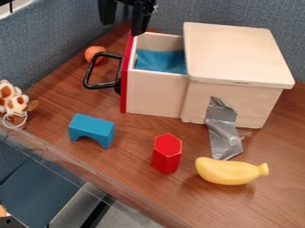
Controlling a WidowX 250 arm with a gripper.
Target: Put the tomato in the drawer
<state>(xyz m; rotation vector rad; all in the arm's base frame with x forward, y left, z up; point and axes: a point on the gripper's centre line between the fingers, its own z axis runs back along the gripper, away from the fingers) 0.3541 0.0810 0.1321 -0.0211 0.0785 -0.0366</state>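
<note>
The black gripper (123,27) is held at the top of the camera view, its two fingers spread well apart, with nothing gripped between them. The tomato (94,50) is located on the table (134,133), near the black handle (102,85) and outside the open drawer (155,93), in which a blue lining (161,61) is seen. Nearer the camera are placed a blue arch block (92,127), a red hexagonal prism (166,153) and a yellow banana (229,171)
</note>
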